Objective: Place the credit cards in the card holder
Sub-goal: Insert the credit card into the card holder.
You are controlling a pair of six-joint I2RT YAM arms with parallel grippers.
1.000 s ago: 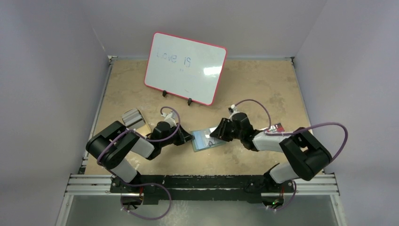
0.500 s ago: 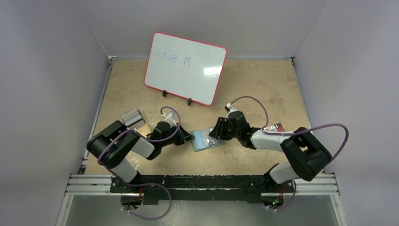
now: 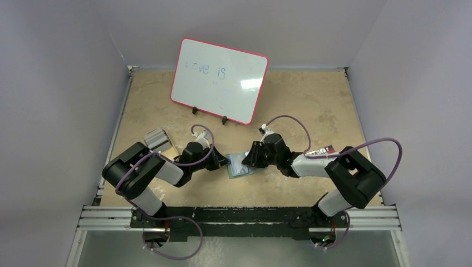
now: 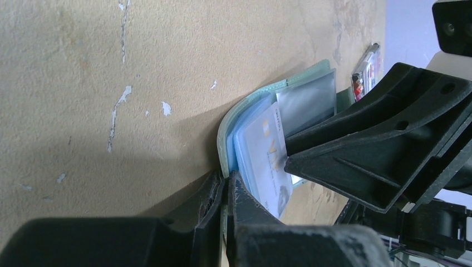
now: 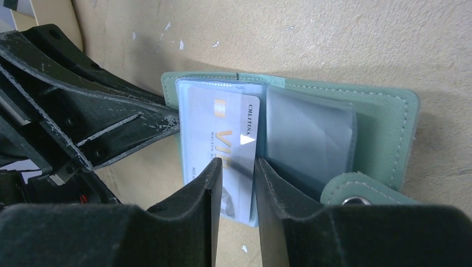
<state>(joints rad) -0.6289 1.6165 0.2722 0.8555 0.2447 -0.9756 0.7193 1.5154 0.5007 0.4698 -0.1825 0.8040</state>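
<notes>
The sage-green card holder [image 3: 238, 167] lies open on the table between my two grippers. It also shows in the right wrist view [image 5: 389, 128], with its snap tab [image 5: 356, 196] at the lower right. A pale blue and whitish credit card [image 5: 217, 119] sits in its left clear pocket, its near end sticking out; the card also shows in the left wrist view [image 4: 261, 150]. My left gripper [image 4: 227, 186] is shut on the holder's left edge [image 4: 224, 147]. My right gripper [image 5: 238, 167] hovers over the card's right edge, jaws a narrow gap apart, holding nothing.
A silver ribbed metal case [image 3: 157, 139] lies behind the left arm. A white board with a red rim [image 3: 219, 79] stands at the back. A small red and dark flat item [image 3: 327, 150] lies behind the right arm.
My right gripper has moved left, further over the open holder and card. The left gripper keeps its hold on the holder's edge.
</notes>
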